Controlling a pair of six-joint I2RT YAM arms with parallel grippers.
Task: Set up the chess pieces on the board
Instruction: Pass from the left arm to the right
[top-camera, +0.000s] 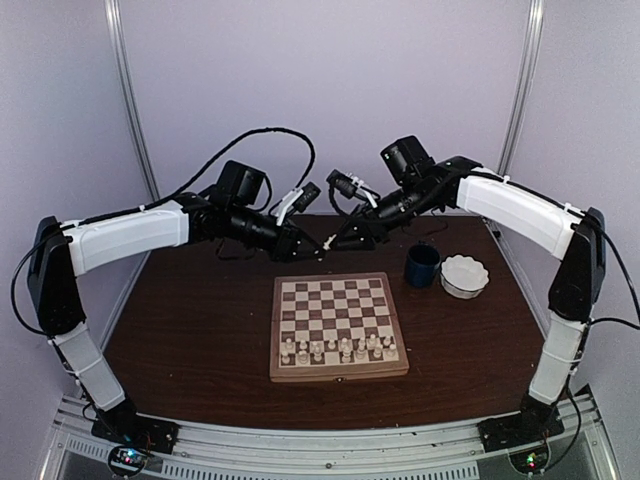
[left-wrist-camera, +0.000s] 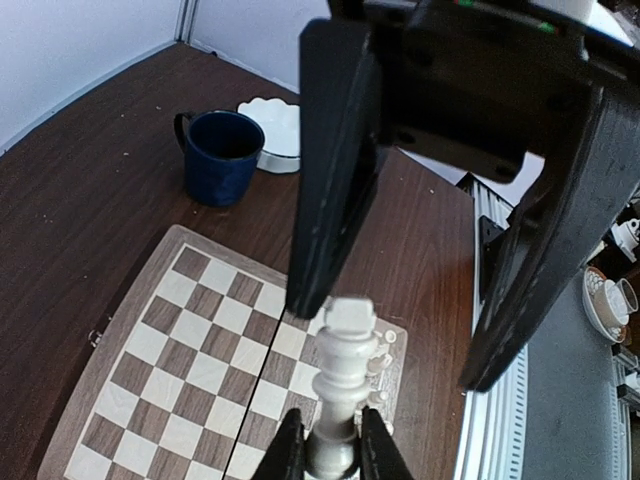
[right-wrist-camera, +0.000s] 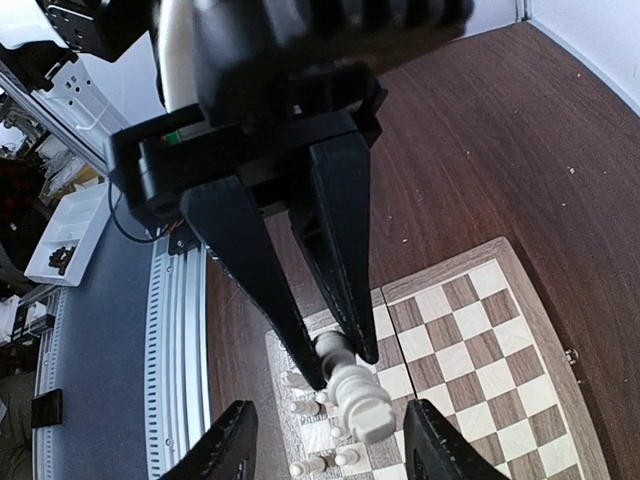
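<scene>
Left hand (left-wrist-camera: 333, 445) nearly closed, pinching the base of a cream chess piece (left-wrist-camera: 345, 370) raised above the board (top-camera: 335, 305).
Right hand (right-wrist-camera: 330, 405) half open, gripping nothing, fingers spread beside the piece's crown. Other cream pieces (top-camera: 340, 348) stand in the board's two near rows. Blue mug (top-camera: 422, 265) and white bowl (top-camera: 465, 275) sit just right of the board's far corner on the brown surface (top-camera: 200, 330).

Left arm (top-camera: 130, 235) and right arm (top-camera: 520, 210) — white moulded shells over black joints. Black cables (top-camera: 262, 135) loop off both wrists. Left hand (left-wrist-camera: 330, 412) and right hand (right-wrist-camera: 328, 408) all black, fingers (right-wrist-camera: 232, 450) flat and tapering — black bases (top-camera: 135, 430) carry small coloured lights (top-camera: 127, 459).
</scene>
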